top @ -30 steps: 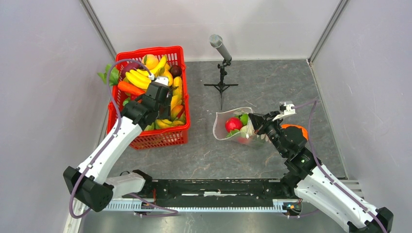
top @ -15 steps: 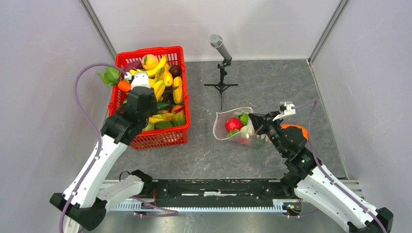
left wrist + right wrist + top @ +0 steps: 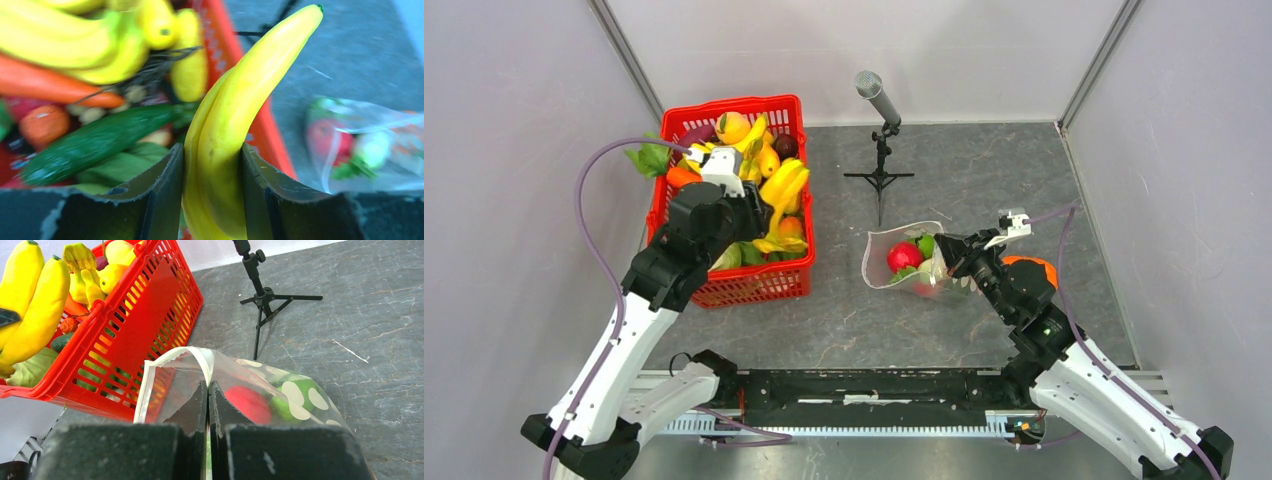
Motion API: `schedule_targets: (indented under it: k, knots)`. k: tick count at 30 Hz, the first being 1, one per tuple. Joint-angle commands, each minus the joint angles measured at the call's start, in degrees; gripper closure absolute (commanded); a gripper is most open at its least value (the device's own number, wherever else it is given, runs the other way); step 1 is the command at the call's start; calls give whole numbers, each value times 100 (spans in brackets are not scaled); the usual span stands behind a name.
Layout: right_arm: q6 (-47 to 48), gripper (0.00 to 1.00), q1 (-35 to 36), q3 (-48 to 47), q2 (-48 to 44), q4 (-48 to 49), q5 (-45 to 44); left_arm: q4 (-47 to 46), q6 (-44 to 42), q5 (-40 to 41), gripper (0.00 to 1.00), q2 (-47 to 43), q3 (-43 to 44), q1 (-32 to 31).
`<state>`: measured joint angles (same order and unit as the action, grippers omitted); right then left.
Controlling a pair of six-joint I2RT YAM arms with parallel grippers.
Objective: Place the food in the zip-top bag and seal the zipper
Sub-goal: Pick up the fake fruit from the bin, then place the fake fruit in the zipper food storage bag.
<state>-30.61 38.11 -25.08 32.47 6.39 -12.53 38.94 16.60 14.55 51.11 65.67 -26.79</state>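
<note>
My left gripper [image 3: 762, 207] is shut on a yellow banana bunch [image 3: 782, 186] and holds it above the right side of the red basket [image 3: 759, 282]; in the left wrist view the bananas [image 3: 235, 120] stand pinched between both fingers. The clear dotted zip-top bag [image 3: 904, 262] lies open on the grey table, with a red fruit [image 3: 905, 256] and a green piece [image 3: 926, 244] inside. My right gripper [image 3: 952, 258] is shut on the bag's mouth edge, holding the white zipper strip [image 3: 202, 360] up; the bag [image 3: 270, 390] opens toward the basket.
The red basket [image 3: 135, 335] holds more bananas, a carrot [image 3: 45, 85], a cucumber [image 3: 100, 142] and several other toy foods. A microphone on a small black tripod [image 3: 880, 135] stands behind the bag. An orange piece [image 3: 1034, 268] lies by my right arm. Grey walls enclose the table.
My left gripper has lifted the banana bunch out of the basket. The right gripper and bag have not moved.
</note>
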Motion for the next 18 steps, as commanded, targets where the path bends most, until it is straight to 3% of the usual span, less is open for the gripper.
schedule_targets:
  k: [1,6,13,18]
  knots:
    - [9,99,-5,-225,-17,204,35,-810,24,-2024,74,-16,124,4]
    - [2,99,-5,-217,0,204,43,-884,55,-2383,77,8,116,2]
    - [-43,99,-5,-203,-24,264,98,-1084,301,-4278,79,493,156,-64]
    - [-52,99,-5,-208,-14,299,187,-820,218,-4239,79,994,276,-574]
